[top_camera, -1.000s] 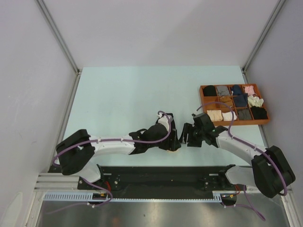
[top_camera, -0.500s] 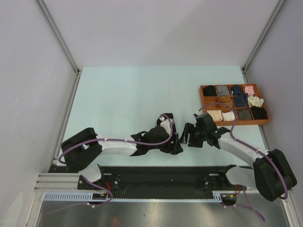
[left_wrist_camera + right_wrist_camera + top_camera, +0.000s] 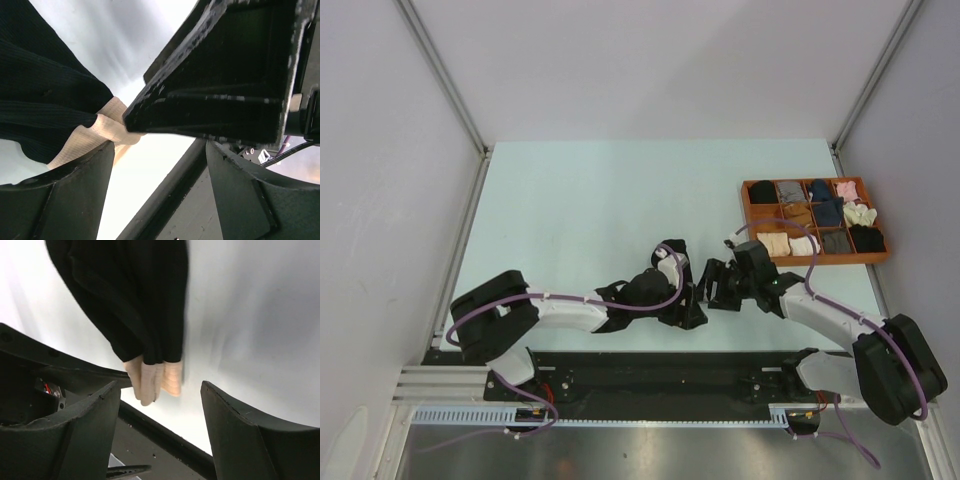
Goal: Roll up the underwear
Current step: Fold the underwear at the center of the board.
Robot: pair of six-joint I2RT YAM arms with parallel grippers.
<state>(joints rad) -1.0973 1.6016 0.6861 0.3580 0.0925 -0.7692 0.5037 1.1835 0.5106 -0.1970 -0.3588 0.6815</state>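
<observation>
Black ribbed briefs point(image 3: 135, 300) lie bunched in lengthwise folds just beyond the dark base rail point(image 3: 660, 362), partly hidden under the left wrist in the top view. Their long axis runs roughly square to that rail, with the beige waistband point(image 3: 152, 382) at the end nearest it. We see the left gripper point(image 3: 160, 150) and the right gripper point(image 3: 160, 390) close together over the cloth, each with fingers spread and gripping nothing. We judge that rolling so crumpled a bundle would give a loose, lumpy roll. A careless push could slide the waistband onto the rail or knock the grippers together.
</observation>
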